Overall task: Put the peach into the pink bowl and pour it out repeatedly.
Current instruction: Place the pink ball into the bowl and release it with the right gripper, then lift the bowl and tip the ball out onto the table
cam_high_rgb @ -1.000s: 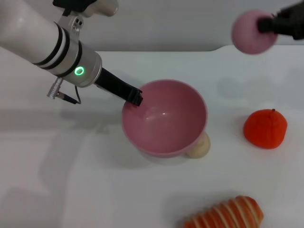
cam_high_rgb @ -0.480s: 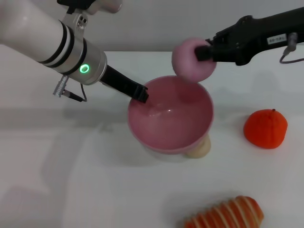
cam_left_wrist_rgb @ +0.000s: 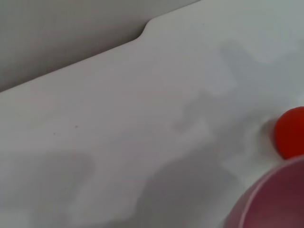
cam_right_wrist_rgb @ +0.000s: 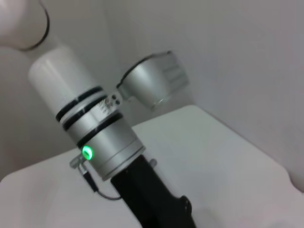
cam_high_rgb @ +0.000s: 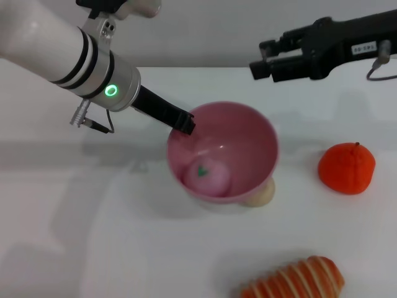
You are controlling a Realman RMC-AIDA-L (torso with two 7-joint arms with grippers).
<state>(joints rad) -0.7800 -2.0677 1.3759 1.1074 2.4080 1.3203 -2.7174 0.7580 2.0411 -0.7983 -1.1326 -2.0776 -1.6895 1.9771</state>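
Note:
The peach [cam_high_rgb: 208, 176], soft pink with a tiny green stem, lies inside the pink bowl [cam_high_rgb: 265, 134] on its near-left floor. My left gripper [cam_high_rgb: 183, 126] is shut on the bowl's far-left rim, and the bowl tips slightly. Above and behind the bowl's right side hangs my right gripper [cam_high_rgb: 261, 59], open, with nothing between its fingers. In the left wrist view a piece of the pink bowl [cam_left_wrist_rgb: 273, 202] and part of the orange-red fruit show. The right wrist view shows the left arm [cam_right_wrist_rgb: 102, 142] and no fruit.
An orange-red round fruit [cam_high_rgb: 347, 168] sits to the right of the bowl and also shows as the orange-red fruit [cam_left_wrist_rgb: 290, 138]. A beige lump [cam_high_rgb: 261, 194] rests against the bowl's near-right side. A striped orange-and-white item [cam_high_rgb: 296, 280] lies at the front.
My right gripper carried the peach from the far right to above the bowl and opened. The peach dropped into the bowl. The left gripper kept its hold on the rim.

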